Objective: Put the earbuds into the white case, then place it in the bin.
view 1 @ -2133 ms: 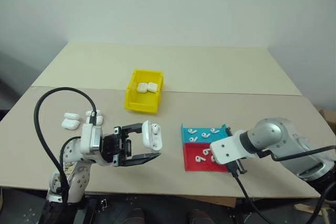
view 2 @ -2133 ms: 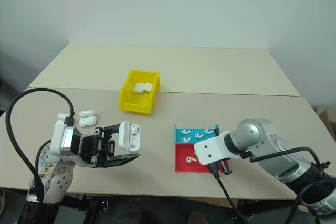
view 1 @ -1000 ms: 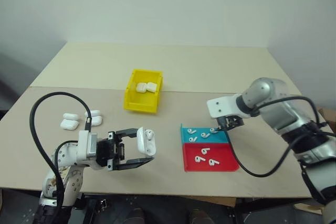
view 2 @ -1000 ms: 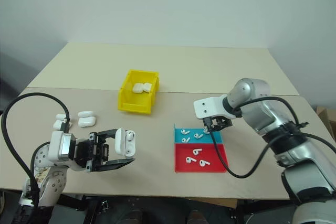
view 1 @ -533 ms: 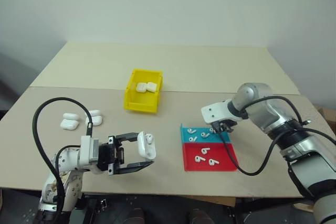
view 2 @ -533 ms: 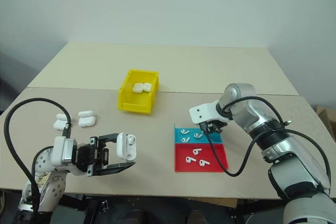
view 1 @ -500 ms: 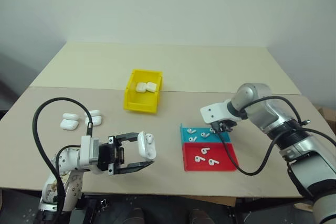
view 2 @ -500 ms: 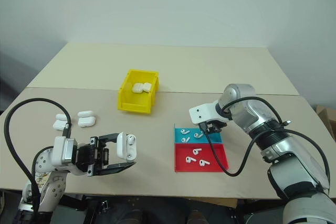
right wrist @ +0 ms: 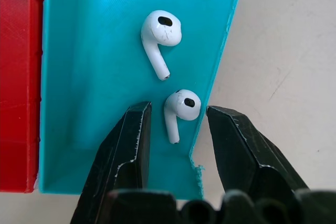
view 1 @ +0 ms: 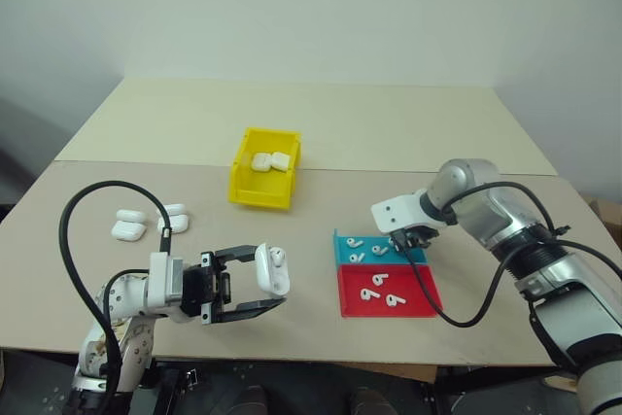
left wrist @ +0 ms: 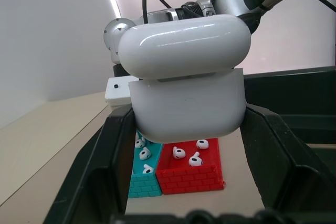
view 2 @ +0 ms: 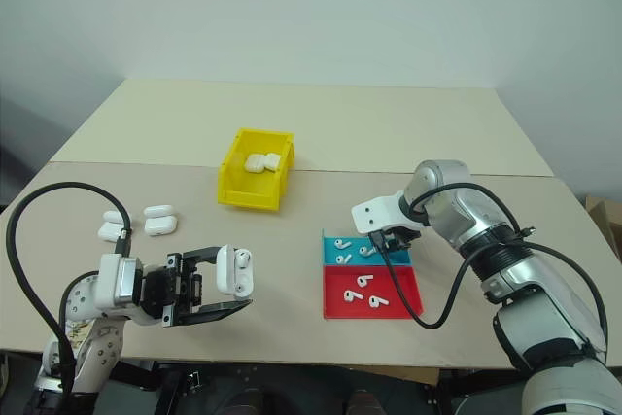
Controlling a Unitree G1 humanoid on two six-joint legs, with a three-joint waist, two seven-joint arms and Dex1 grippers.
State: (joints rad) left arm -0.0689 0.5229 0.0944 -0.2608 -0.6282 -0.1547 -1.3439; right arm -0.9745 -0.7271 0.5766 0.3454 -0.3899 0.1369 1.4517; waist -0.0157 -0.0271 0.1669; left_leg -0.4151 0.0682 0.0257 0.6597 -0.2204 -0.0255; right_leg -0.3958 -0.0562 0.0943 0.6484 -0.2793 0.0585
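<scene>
**Q:** Where the head camera looks down on the table, what is shown at the lower left and at the centre right?

**A:** At the lower left of the frame, the left gripper [view 1: 260, 284] is seen clamped on the white case [view 1: 274, 268], whose lid is flipped up; the case is held above the table [view 1: 389, 133]. At the upper centre, the bin [view 1: 265, 180] is seen with two cases inside it. Spare cases [view 1: 129, 224] lie at the centre left. At the centre right, the right gripper [view 1: 412, 240] is lowered onto the blue tray [view 1: 342, 258], beside which the red tray [view 1: 420, 296] is set; earbuds [view 1: 370, 290] are scattered in both.

**Q:** What is recorded by the left wrist camera?

**A:** The white case fills the middle of the frame, pinched between the two black fingers [left wrist: 94, 161]. Both trays appear below it at the lower centre.

**Q:** And by the right wrist camera?

**A:** The fingers [right wrist: 126, 145] are held apart, straddling one earbud [right wrist: 179, 110] at the lower centre, close to the blue tray's right-hand wall. No contact with the earbud is visible. A second earbud [right wrist: 159, 34] lies above it.
</scene>
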